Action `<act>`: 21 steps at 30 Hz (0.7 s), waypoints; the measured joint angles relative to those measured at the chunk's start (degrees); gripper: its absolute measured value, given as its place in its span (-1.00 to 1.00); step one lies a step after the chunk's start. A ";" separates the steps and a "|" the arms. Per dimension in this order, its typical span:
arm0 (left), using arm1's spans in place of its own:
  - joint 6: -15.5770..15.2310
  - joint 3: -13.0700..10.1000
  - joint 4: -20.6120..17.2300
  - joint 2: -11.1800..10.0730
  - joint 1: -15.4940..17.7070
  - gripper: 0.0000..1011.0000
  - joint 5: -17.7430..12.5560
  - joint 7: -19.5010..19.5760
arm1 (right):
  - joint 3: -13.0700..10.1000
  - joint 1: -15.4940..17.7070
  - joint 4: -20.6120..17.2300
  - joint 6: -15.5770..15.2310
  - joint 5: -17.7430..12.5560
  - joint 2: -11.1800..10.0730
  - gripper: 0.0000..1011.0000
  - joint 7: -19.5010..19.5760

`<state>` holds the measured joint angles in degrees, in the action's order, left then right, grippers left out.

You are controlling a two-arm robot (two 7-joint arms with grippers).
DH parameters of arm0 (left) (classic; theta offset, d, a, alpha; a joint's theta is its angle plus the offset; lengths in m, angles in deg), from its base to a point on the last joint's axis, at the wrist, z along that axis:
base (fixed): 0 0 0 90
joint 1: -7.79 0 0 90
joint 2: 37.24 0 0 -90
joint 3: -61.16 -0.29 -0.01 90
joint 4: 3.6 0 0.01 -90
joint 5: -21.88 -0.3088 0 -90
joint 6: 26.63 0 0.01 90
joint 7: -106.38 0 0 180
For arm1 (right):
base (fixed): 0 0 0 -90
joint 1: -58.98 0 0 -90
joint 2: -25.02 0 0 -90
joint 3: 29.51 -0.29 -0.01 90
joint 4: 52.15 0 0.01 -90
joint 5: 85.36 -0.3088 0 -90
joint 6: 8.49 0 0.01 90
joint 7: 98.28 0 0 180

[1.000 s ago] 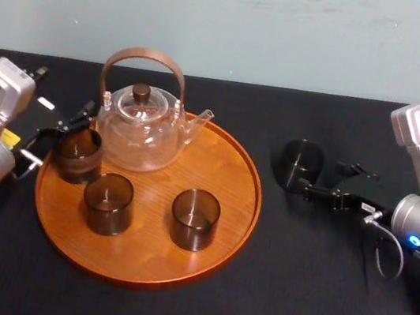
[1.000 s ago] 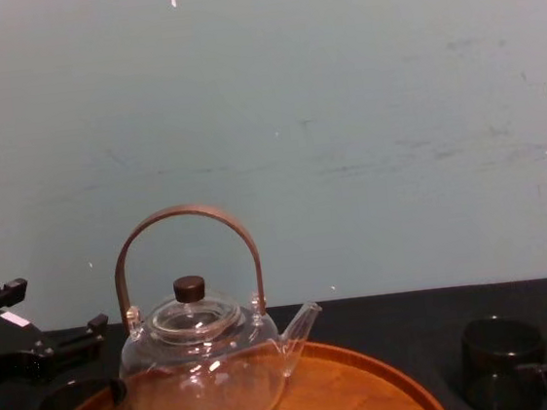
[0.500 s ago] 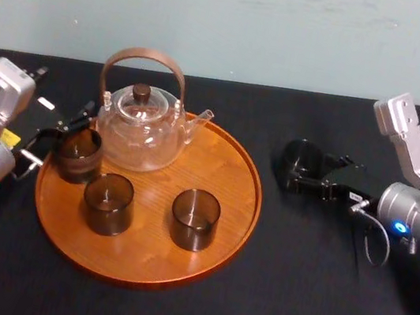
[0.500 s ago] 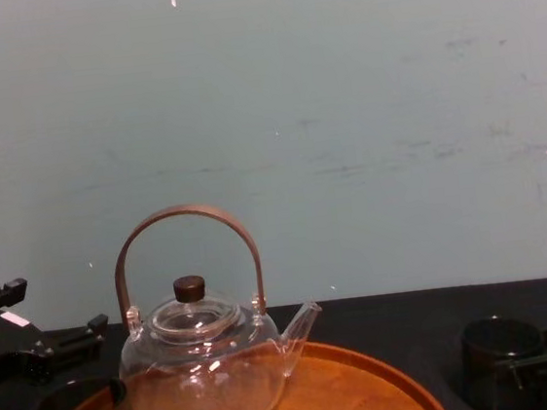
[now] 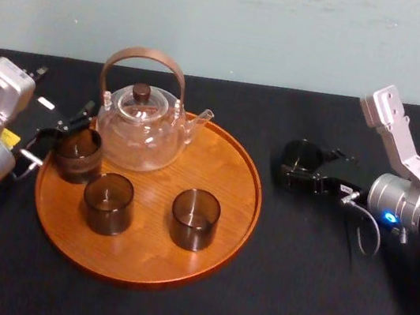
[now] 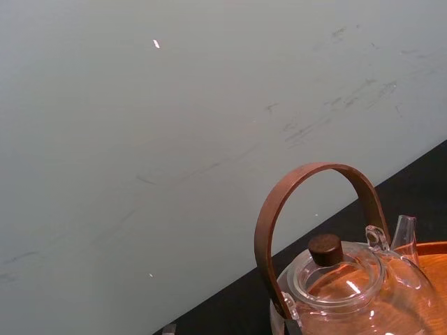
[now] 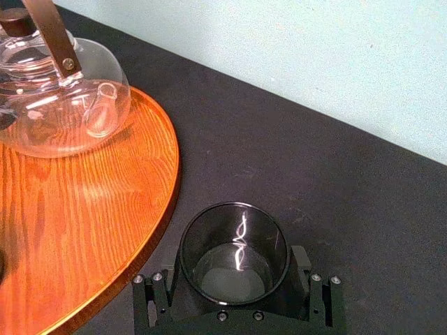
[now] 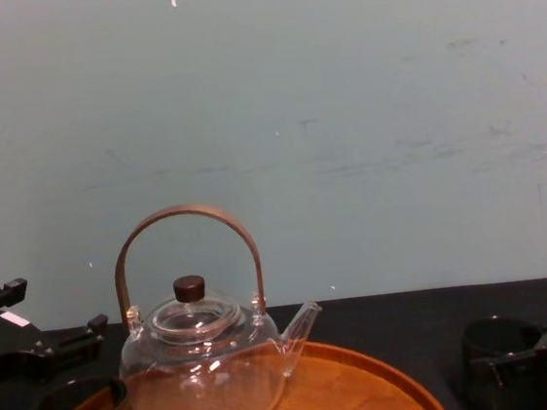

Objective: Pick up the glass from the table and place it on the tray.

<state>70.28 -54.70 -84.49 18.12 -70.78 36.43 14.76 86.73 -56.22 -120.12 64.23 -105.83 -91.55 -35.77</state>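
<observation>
Light, slick and breakable by its look, the glass (image 7: pixel 234 255) stood toward the table's (image 7: pixel 335 174) right edge, the right pincer (image 7: pixel 236 280) open astride it, best squeezed gently at mid-wall.

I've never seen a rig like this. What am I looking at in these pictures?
A two-armed robot photographs its own work: the head view looks down, the chest view looks across the table, each wrist view rides on an arm. On the black table sits a round wooden tray holding a glass teapot and three dark glasses. The right gripper reaches around a fourth glass standing on the table beside the tray; it does not grip yet. The left gripper sits at the tray's left edge.
</observation>
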 joint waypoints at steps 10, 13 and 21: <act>0.00 0.00 0.00 0.00 0.00 0.98 0.00 0.00 | 0.19 -0.84 0.97 -0.03 1.22 0.78 0.98 0.44; 0.00 0.00 0.00 0.00 0.00 0.98 0.00 0.00 | 0.17 -0.84 0.94 -0.04 1.19 0.75 0.98 0.44; 0.00 0.00 0.00 0.00 0.00 0.98 0.00 0.00 | 0.13 -0.74 0.87 -0.03 1.01 0.69 0.86 0.41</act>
<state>70.28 -54.70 -84.49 18.12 -70.78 36.43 14.76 86.86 -56.96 -119.25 64.19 -104.82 -90.86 -35.36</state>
